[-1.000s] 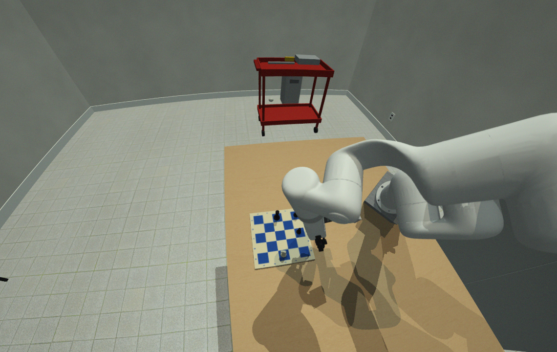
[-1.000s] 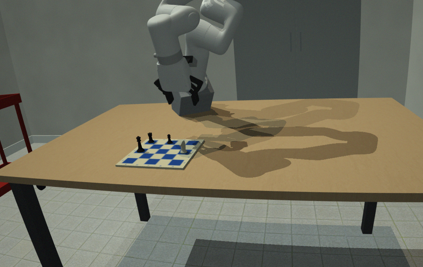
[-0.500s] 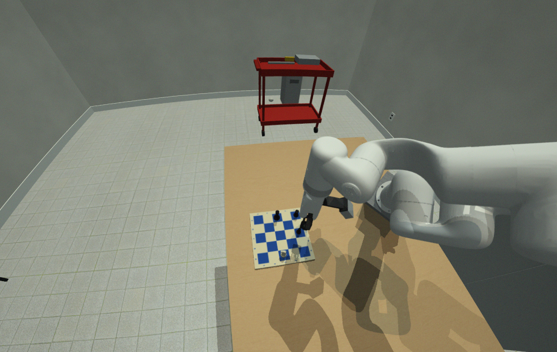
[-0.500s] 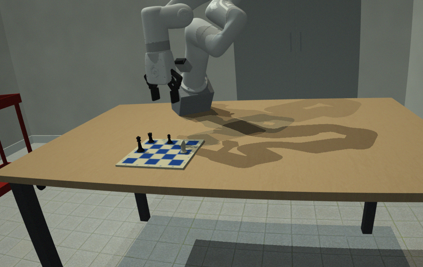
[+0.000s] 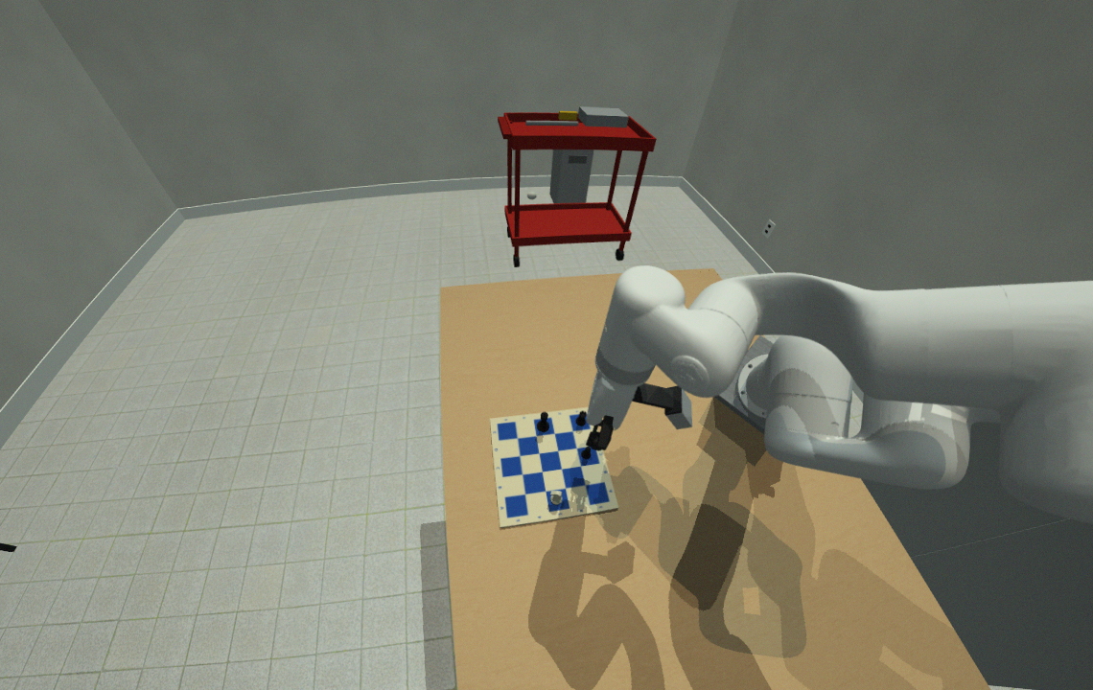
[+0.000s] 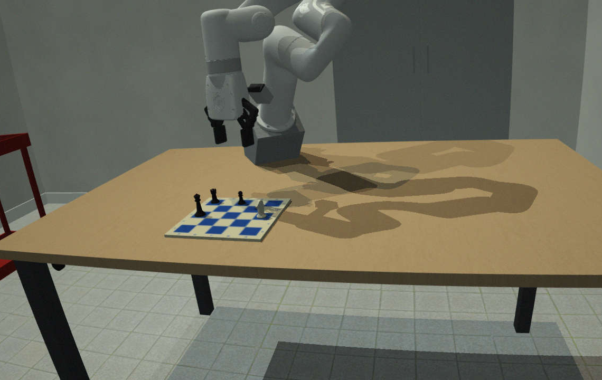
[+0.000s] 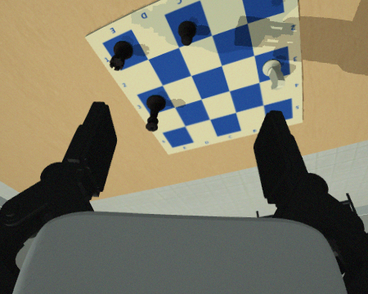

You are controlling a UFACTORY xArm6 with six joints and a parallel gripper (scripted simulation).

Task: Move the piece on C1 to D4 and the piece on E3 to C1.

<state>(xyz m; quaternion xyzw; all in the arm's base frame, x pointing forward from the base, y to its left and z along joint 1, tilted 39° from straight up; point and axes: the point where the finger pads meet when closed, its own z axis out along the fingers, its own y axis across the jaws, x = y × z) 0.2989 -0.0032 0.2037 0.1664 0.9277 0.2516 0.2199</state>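
Observation:
The small blue-and-cream chessboard lies on the wooden table and also shows in the wrist view. A black pawn stands on C1, also in the exterior view. A tall black piece stands on E3. A black rook stands on E1. A white piece stands on A3. All stand upright. My gripper is open and empty. It hangs high above the table, behind the board's far edge.
The arm's grey base block stands on the table behind the board. A red cart stands on the floor far beyond the table. The table's near edge lies just past the board on the row 5 side.

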